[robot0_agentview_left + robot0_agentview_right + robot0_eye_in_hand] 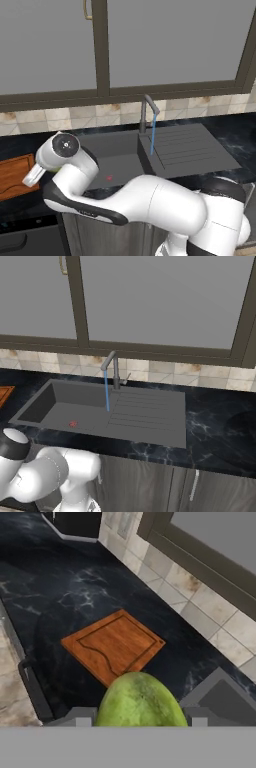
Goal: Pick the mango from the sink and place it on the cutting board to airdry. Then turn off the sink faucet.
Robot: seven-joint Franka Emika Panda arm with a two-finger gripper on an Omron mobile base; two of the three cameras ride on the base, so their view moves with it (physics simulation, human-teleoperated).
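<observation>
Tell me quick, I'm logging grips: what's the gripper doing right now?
Gripper: shut on the mango, over the counter just short of the cutting board.

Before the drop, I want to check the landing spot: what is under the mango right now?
In the hand view the mango, held in the shut jaws, hangs over black counter, with the cutting board just ahead of it. The fruit covers the board's near corner and the counter directly below.
</observation>
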